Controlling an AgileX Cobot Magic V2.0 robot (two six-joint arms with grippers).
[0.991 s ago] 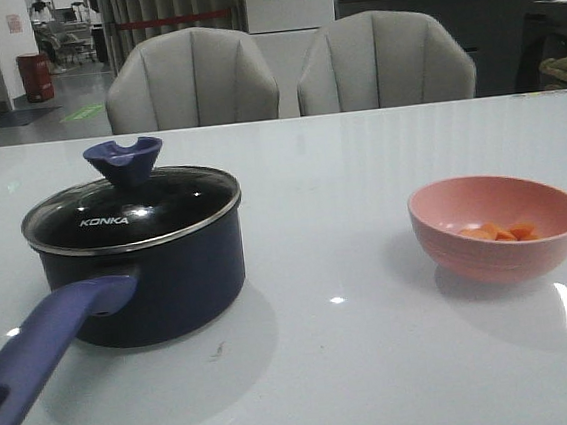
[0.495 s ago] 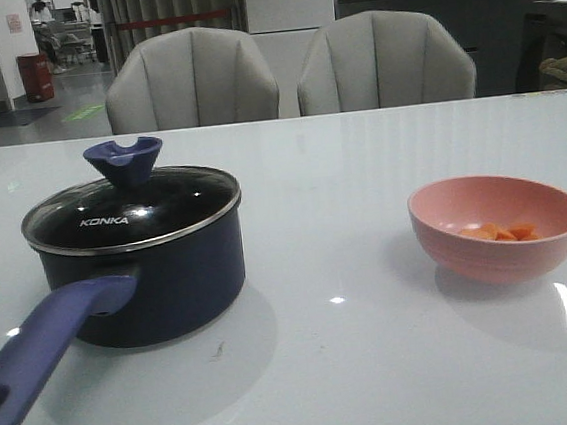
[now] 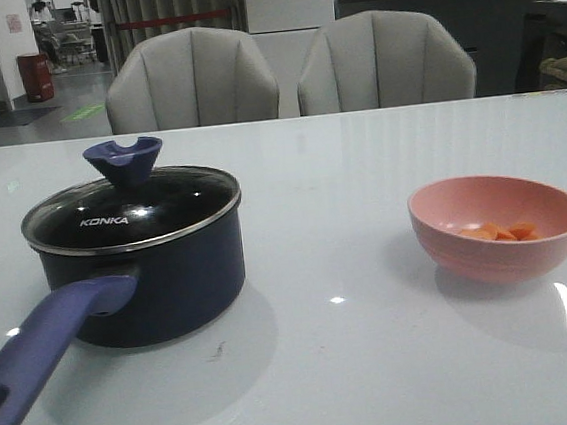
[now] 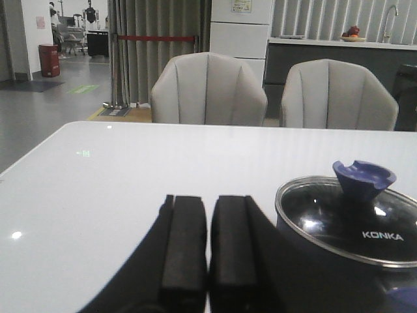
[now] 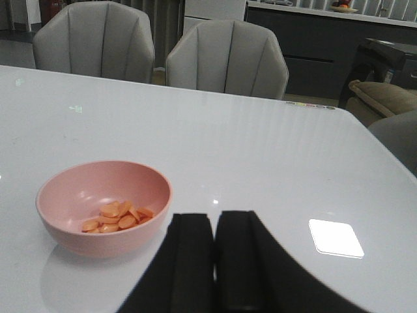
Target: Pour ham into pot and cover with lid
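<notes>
The dark navy round saucepan (image 3: pixel 154 275) is seen at the left of the front view, standing upright on the glossy white table (image 3: pixel 359 366), and its long purple-blue handle (image 3: pixel 41 356) is pointed toward the lower left corner of the frame, the hole at its end lying nearest the camera. The round glass lid with a metal rim (image 3: pixel 133 212) is seated level on the saucepan, its flared blue-purple knob (image 3: pixel 123 163) upright and the white lettering turned toward the camera. Well apart, at the right of the frame, the pink round bowl (image 3: pixel 498 227) is found, with the small orange-pink ham pieces (image 3: pixel 496 232) lying in its bottom. No arm is shown in the front view; the grippers are caught only by the wrist cameras. In the left wrist view the left gripper's (image 4: pixel 208 251) black fingers (image 4: pixel 184 244) are nearly together at the lower centre, nothing between them, with the lidded saucepan at the lower right of that frame. In the right wrist view the right gripper (image 5: pixel 214 261) is likewise nearly closed on nothing, held level above the table, and the bowl is looked into from higher up at the lower left, so that the ham is revealed as a loose pile of flat rounded pieces. Two grey padded chairs (image 3: pixel 190 81) are lined up behind the table.
</notes>
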